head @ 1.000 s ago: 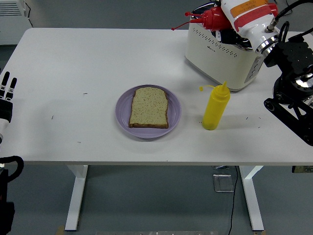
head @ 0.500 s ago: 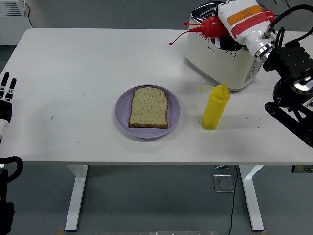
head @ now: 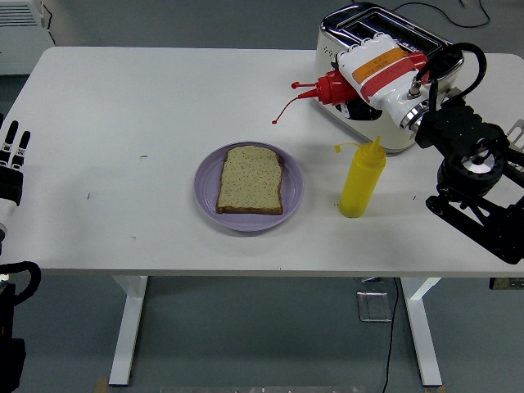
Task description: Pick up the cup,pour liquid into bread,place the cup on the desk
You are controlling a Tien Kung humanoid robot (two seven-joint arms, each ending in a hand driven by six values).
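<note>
White table [head: 164, 106], white legs. On it: purple plate [head: 208, 195] near centre, bread slice [head: 250, 179] on plate; yellow squeeze bottle [head: 361, 178] upright right of plate; white toaster [head: 360, 49] at far right, behind bottle. Few small dark specks on left half.

The right hand [head: 378, 72] has carried the red bottle [head: 327, 87] lower and leftward, toward the bread [head: 250, 179].

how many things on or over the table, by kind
squeeze bottles: 2, red bottle in the right hand, yellow bottle standing
toaster: 1
plate: 1
bread slice: 1
total: 5
</note>
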